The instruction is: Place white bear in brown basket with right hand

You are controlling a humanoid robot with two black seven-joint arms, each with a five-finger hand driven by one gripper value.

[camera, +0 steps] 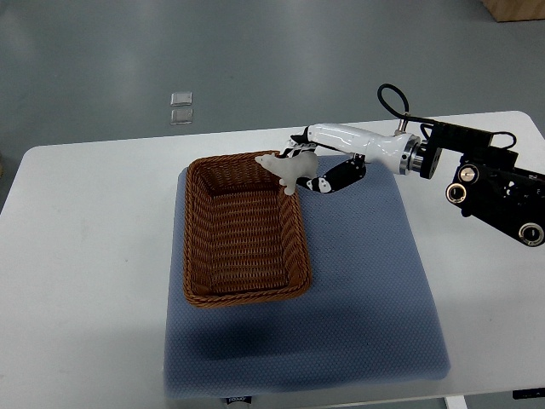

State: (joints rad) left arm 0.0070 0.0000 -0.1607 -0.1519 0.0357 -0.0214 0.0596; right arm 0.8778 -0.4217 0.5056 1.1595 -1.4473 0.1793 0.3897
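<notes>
The white bear (288, 170) is clamped in the fingers (328, 181) of the right hand (317, 167). It juts out past the fingertips, its pale snout leading, and it hangs over the far right corner of the basket (204, 290), just above the rim and seemingly clear of the weave. We take the bear to be airborne rather than resting on the wicker, though the steep view leaves this uncertain.

The dark fingers curl under and beside the bear; the white shell of the hand lies above it. Behind the hand, the right arm (494, 187) enters from the right edge.

Ahead of and below the fingers lies the open basket, brown and rectangular, with nothing in it. The basket sits on a blue mat (375, 281), which covers the middle of the white desk (85, 256). The left hand is not seen.

We judge the step in hand to be the carry, close to its end. The next move calls for a short reach forward, so that the bear clears the rim and stands over the basket floor, then a lowering and a spreading of the fingers.
</notes>
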